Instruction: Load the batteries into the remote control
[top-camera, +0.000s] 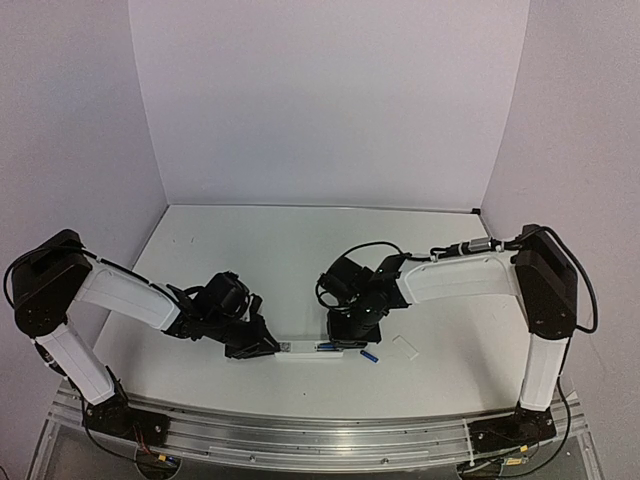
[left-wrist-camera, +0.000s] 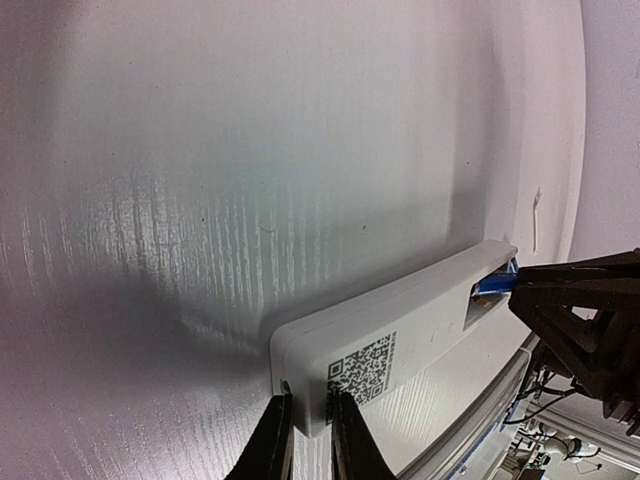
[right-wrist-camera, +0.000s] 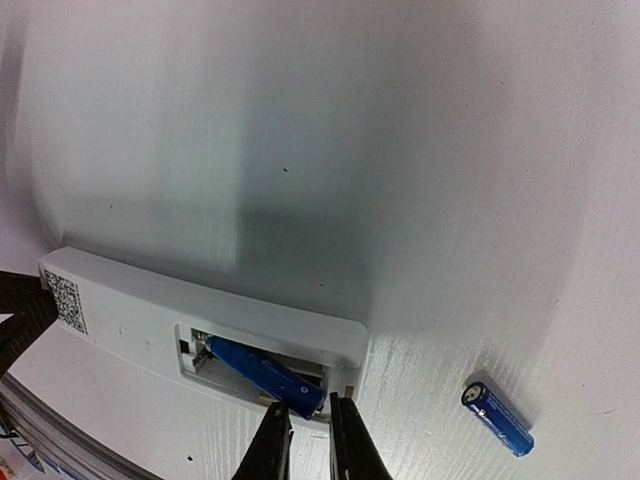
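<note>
The white remote control (top-camera: 310, 351) lies face down near the front edge, its battery compartment open. My left gripper (top-camera: 258, 346) is shut on the remote's left end, pinching the corner beside the QR label (left-wrist-camera: 362, 368) in the left wrist view (left-wrist-camera: 308, 442). One blue battery (right-wrist-camera: 262, 375) lies slanted in the compartment, its left end inside and its right end raised over the rim. My right gripper (right-wrist-camera: 308, 440) holds that raised end between its fingertips (top-camera: 343, 338). The second battery (right-wrist-camera: 497, 413) lies loose on the table to the right of the remote (top-camera: 368, 356).
A small flat white cover piece (top-camera: 404, 347) lies on the table right of the loose battery. A metal rail (top-camera: 320, 430) runs along the table's near edge. White walls enclose the back and sides.
</note>
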